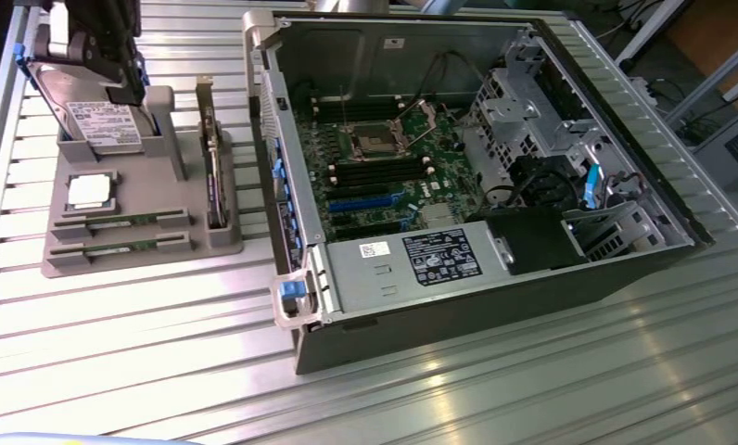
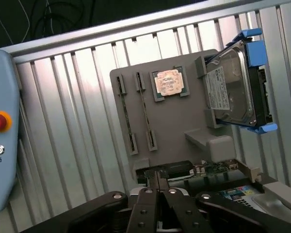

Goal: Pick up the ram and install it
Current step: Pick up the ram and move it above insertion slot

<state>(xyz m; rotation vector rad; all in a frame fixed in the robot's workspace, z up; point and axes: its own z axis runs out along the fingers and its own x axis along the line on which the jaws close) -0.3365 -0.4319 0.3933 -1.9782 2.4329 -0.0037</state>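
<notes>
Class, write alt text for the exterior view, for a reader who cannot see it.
Two ram sticks lie in a gray holder on a slatted table at the exterior view's left, the gripper near the hard drive at its far end. At the exterior view's right lies an open computer case, motherboard exposed.

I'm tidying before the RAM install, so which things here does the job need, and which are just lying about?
Needed:
- two thin green RAM sticks in the grey plastic holder
- green motherboard in the open dark computer case
- black gripper, shut, empty

Lying about:
- square silver processor chip
- silver hard drive with blue brackets
- dark expansion card
- pale teach pendant with red button
</notes>
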